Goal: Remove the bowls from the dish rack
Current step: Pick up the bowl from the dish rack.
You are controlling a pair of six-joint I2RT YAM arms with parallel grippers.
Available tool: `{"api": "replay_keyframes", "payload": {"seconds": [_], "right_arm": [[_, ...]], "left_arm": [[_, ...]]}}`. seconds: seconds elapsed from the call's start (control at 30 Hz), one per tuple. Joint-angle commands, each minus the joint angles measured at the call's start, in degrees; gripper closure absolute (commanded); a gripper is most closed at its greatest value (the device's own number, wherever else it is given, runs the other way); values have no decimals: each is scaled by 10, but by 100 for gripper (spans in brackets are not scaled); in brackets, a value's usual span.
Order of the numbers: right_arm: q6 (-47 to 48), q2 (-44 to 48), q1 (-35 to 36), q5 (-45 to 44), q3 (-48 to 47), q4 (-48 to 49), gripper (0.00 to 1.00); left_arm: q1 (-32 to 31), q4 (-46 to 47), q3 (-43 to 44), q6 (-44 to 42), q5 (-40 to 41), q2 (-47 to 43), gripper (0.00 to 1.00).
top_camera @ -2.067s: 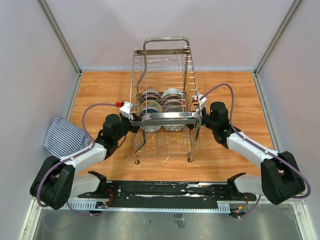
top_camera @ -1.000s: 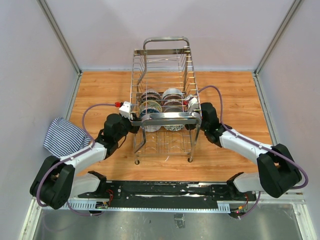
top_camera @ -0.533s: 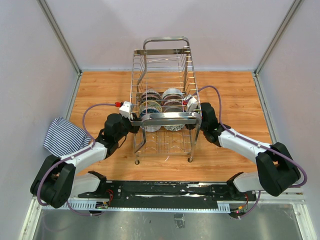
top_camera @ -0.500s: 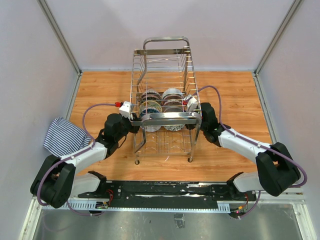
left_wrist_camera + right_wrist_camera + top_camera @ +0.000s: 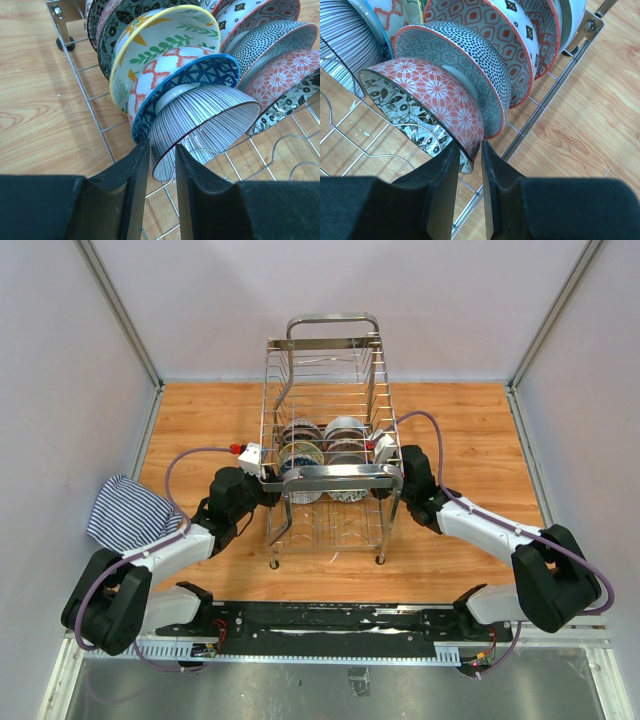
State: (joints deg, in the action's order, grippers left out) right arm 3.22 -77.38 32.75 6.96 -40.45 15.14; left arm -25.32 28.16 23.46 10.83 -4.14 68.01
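Note:
The chrome dish rack [image 5: 322, 343] stands mid-table with two rows of patterned bowls [image 5: 322, 445] on edge in it. My left gripper [image 5: 268, 483] reaches in at the rack's left side. In the left wrist view the left gripper [image 5: 161, 146] straddles the rim of the front black-and-white striped bowl [image 5: 205, 120], one finger outside and one inside. My right gripper [image 5: 385, 475] is at the rack's right side. In the right wrist view the right gripper [image 5: 470, 145] is part open around the rim of the front red floral bowl [image 5: 435, 90]. Both bowls still rest on the rack wires.
A blue-striped cloth [image 5: 128, 512] lies at the table's left edge. Grey walls enclose the wooden table [image 5: 470, 430] on three sides. The rack's thick loop handle [image 5: 335, 472] arches over the near end between the two grippers.
The right arm has swung left against the rack and its jaws have narrowed around the red floral bowl's rim. The left arm has held its place.

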Motion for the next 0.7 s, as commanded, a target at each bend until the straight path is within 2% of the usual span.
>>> {"api": "replay_keyframes", "payload": {"seconds": [0.0, 0.67], "right_arm": [[-2, 2, 13, -14, -15, 23, 75], [-6, -7, 13, -16, -18, 33, 76]], "left_arm": [[-6, 23, 11, 5, 3, 6, 68], [-7, 65, 2, 19, 16, 31, 68]]}}
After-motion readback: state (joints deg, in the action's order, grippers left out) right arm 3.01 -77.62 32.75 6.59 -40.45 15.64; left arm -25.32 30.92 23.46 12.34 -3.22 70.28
